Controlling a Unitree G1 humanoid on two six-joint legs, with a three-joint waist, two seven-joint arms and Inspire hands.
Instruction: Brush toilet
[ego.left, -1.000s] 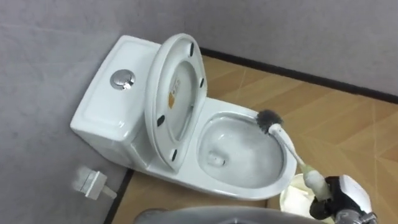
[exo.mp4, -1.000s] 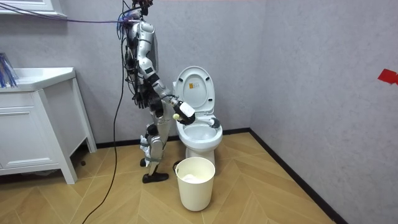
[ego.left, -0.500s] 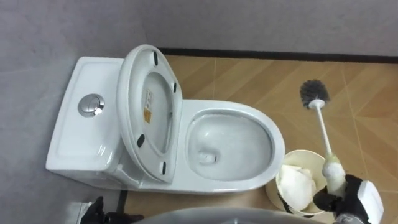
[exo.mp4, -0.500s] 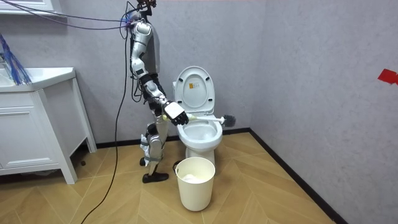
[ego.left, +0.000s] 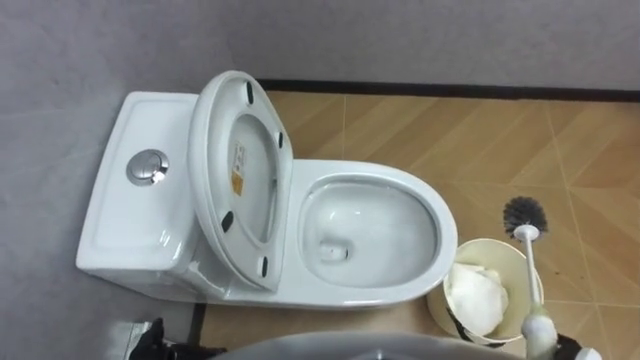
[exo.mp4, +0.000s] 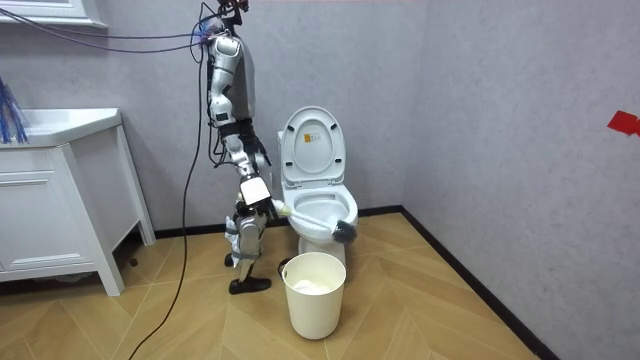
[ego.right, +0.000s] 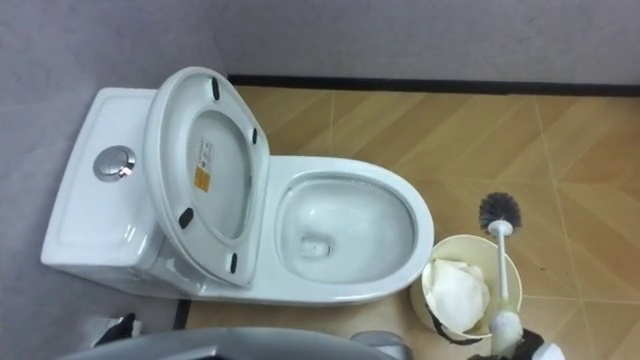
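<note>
The toilet (ego.left: 150, 215) stands lid-up, its bowl (ego.left: 370, 235) empty, well left of the fingers. The right hand (exo.mp4: 255, 190) is clamped on the toilet brush (ego.left: 530, 268), bristles out beyond the fingers, over the bin (ego.left: 480, 245). Scrubbing looks paused or finished, with stowing still to do.

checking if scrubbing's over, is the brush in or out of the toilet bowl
Out. The brush hangs over the bin, its head by the bin's rim, clear of the toilet bowl.

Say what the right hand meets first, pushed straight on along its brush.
The right hand would pass over the waste bin; its toilet brush likely meets the wooden floor first, though depth is unclear.
</note>
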